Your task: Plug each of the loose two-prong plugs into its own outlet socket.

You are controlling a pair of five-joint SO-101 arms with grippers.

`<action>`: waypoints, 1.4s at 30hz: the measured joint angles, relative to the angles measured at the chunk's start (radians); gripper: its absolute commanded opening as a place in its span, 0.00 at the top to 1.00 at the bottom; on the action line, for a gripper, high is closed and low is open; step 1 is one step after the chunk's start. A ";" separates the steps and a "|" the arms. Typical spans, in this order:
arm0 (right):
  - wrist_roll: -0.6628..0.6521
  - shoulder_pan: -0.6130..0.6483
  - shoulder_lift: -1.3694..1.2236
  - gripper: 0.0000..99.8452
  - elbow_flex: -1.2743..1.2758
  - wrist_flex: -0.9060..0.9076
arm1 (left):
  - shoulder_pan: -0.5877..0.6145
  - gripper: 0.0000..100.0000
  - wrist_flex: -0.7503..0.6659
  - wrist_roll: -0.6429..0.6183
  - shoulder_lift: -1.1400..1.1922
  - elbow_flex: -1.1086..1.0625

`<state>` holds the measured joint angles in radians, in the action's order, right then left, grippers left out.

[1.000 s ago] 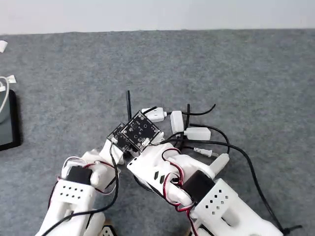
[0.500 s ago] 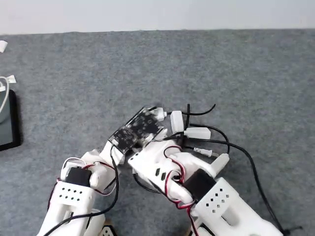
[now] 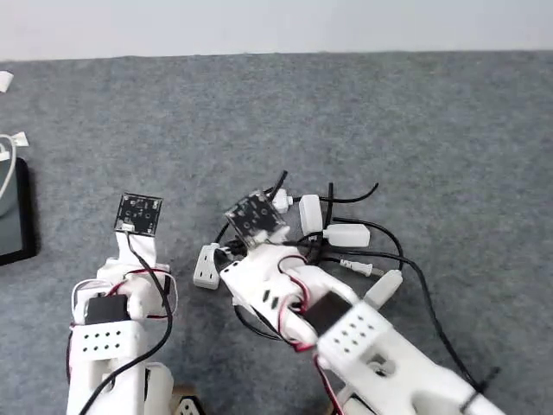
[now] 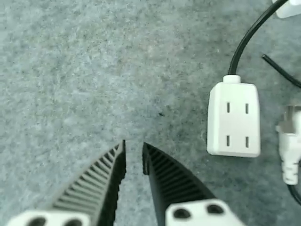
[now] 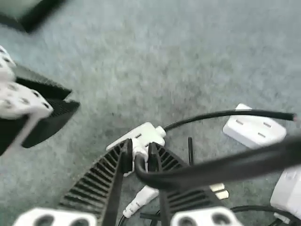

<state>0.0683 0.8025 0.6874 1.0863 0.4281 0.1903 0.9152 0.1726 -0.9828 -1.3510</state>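
The left arm (image 3: pixel 108 333) is stretched straight forward at the near left of the counter (image 3: pixel 415 130), well apart from the right arm (image 3: pixel 346 333). The left tool (image 4: pixel 133 146) is held low over the counter, pointed downward, its jaws parted by a narrow gap with nothing gripped. The right arm is angled toward the middle, and the right tool (image 5: pixel 138 148) is clamped on a black cord (image 5: pixel 211 172).
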 measured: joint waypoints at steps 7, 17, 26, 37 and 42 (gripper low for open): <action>0.000 0.000 -0.117 0.99 -0.066 -0.011 | -0.002 0.99 0.000 0.000 0.000 0.000; 0.028 0.000 -0.244 0.99 -0.143 -0.061 | -0.002 0.99 0.000 0.000 0.000 0.000; 0.031 0.000 -0.396 0.99 -0.244 -0.061 | -0.002 0.99 -0.009 0.000 0.000 0.000; 0.031 0.000 -0.407 0.99 -0.244 -0.061 | -0.002 0.99 -0.009 0.000 0.000 0.000; 0.034 -0.005 -0.454 0.99 -0.253 -0.068 | -0.002 0.99 -0.009 0.000 0.000 0.000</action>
<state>0.1020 0.7979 0.2332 0.8332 0.3606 0.1887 0.9060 0.1726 -0.9828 -1.3510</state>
